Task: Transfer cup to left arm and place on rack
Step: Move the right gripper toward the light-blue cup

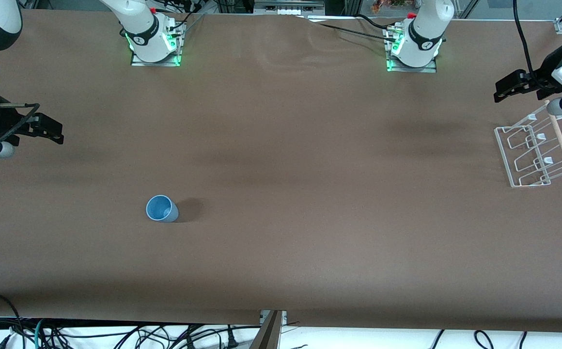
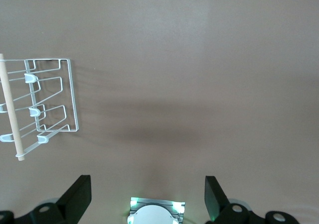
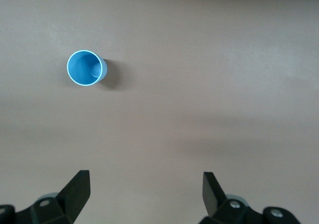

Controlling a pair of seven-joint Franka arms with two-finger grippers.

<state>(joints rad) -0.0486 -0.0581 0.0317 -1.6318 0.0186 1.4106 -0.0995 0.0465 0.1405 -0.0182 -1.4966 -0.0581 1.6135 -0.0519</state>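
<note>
At the right arm's end of the table the right gripper (image 1: pixel 51 130) hangs in the air over bare brown table (image 1: pixel 281 160), its fingers (image 3: pixel 77 191) spread wide apart and grasping nothing.

Next along, the cup (image 1: pixel 162 209) stands upright on the table, mouth opening upward, its long axis vertical. It is toward the right arm's end, nearer to the front camera than both robot bases, and well apart from either gripper. In the right wrist view the cup (image 3: pixel 86 68) shows its round rim and blue inside from above.

At the left arm's end the rack (image 1: pixel 535 152) sits flat on the table, its pale wooden rod (image 1: pixel 561 140) running along the edge side, from farther to nearer the front camera. The left gripper (image 1: pixel 508 88) hangs in the air beside the rack, released, fingers (image 2: pixel 75 196) wide apart, empty.
</note>
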